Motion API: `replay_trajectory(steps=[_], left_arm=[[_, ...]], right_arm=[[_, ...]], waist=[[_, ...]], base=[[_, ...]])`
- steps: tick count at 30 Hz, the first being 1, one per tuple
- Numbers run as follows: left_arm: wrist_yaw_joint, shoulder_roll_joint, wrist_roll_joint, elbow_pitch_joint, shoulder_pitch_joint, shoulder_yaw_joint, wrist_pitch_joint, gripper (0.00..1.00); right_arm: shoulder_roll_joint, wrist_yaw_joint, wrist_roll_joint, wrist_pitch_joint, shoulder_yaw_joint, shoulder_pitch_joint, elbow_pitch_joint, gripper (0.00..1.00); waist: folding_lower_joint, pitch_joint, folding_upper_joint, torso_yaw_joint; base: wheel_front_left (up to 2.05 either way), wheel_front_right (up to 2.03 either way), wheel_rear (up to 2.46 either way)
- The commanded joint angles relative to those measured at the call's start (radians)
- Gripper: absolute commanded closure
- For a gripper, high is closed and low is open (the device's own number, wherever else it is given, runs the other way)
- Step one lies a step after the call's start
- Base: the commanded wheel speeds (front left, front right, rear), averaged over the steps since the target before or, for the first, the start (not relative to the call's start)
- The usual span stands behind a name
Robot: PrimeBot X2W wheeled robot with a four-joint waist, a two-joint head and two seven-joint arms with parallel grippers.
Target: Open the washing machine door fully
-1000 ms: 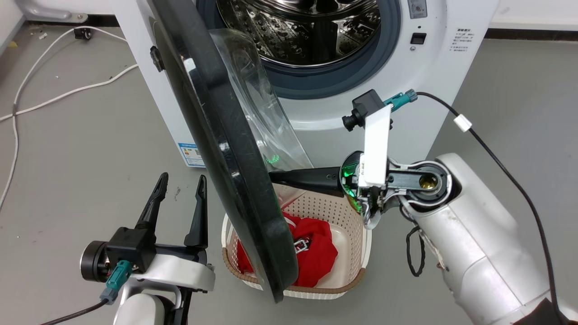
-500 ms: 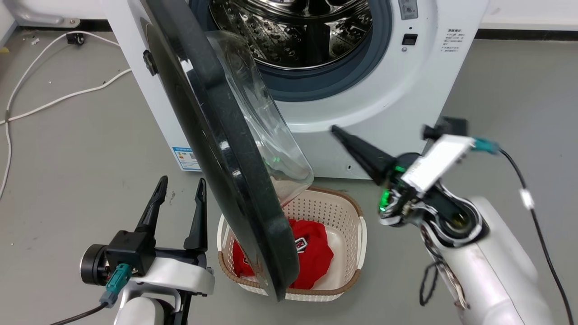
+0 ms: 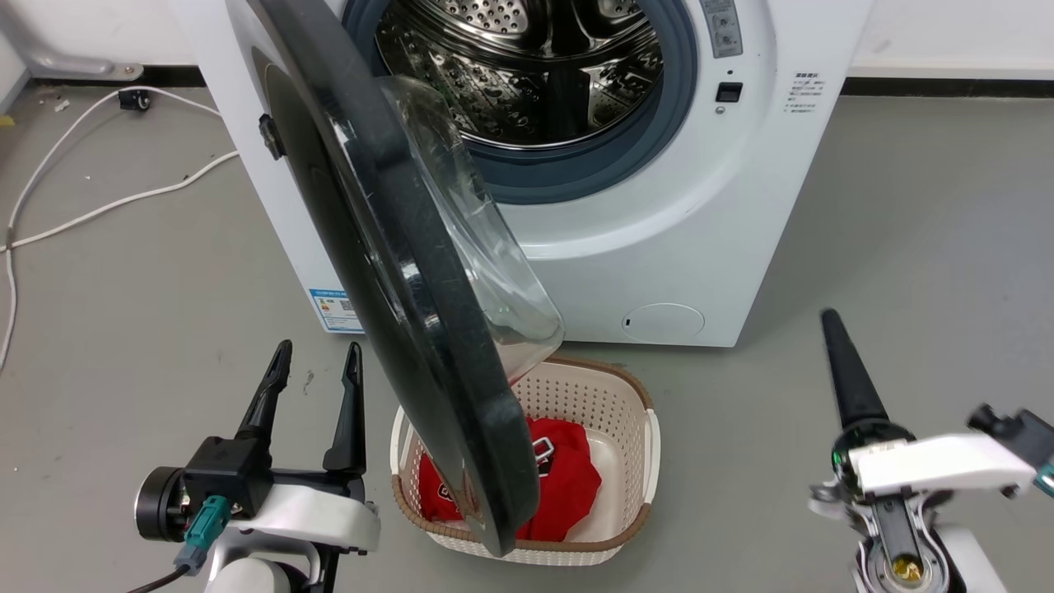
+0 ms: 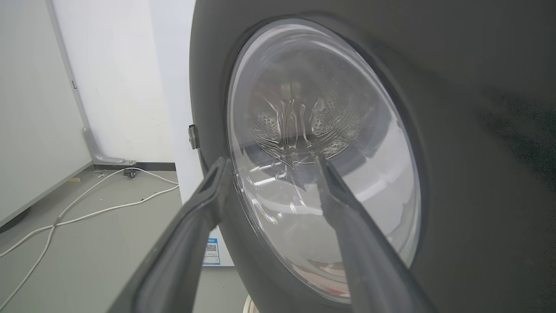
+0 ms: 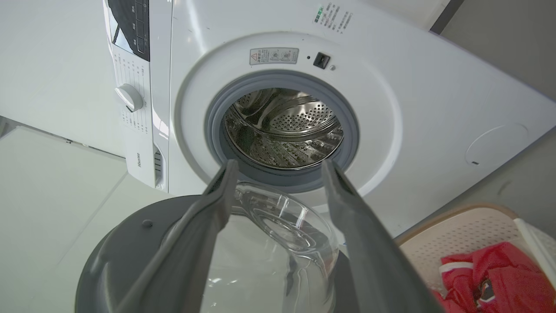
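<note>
The washing machine (image 3: 659,247) stands with its steel drum (image 3: 527,74) exposed. Its door (image 3: 395,272), a black disc with a clear glass bowl (image 3: 486,247), hangs from the left hinge and juts out toward me, nearly edge-on. My left gripper (image 3: 319,350) is open on the floor side left of the door's outer face, not touching it; the left wrist view has that gripper (image 4: 273,160) facing the door (image 4: 478,130). My right gripper (image 3: 830,321) is at the lower right, away from the door. The right wrist view shows it open (image 5: 279,164) and empty, facing the door's inner side (image 5: 130,243).
A cream laundry basket (image 3: 650,428) holding a red garment (image 3: 560,478) sits on the floor under the door's lower edge. White cables (image 3: 123,198) trail over the grey floor at the left. A wall skirting (image 3: 947,82) runs behind the machine.
My right arm has drawn back from the door's inner side and swung down to the lower right, fingers now pointing up. The camera shifted slightly. Door and left gripper look unmoved.
</note>
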Motion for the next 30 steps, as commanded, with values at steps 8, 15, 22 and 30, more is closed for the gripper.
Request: replay_trajectory(steps=[8,15,22,30], left_arm=[[0.000,0.002,0.014,0.003,0.017,0.002,-0.002,0.00],[0.000,0.007,0.018,0.000,0.008,0.007,-0.002,0.00],[0.000,0.008,0.019,-0.001,0.004,0.013,-0.002,0.00],[0.000,0.007,0.017,-0.005,0.011,0.025,-0.002,0.00]], right_arm=[[0.013,0.000,-0.577,-0.138,-0.144,0.088,-0.039,0.00],[0.072,0.000,-1.146,-0.138,-0.285,0.127,-0.242,0.00],[0.074,0.000,-1.338,-0.138,-0.247,0.178,-0.338,0.00],[0.074,0.000,-1.359,-0.138,-0.218,0.229,-0.289,0.00]], waist=[[0.0001,-0.011,0.0000,-0.019],[0.0001,-0.009,0.0000,-0.019],[0.0001,-0.006,0.0000,-0.019],[0.0001,-0.007,0.0000,-0.030]], base=[[0.00,0.00,0.00],[0.00,0.00,0.00],[0.00,0.00,0.00],[0.00,0.00,0.00]])
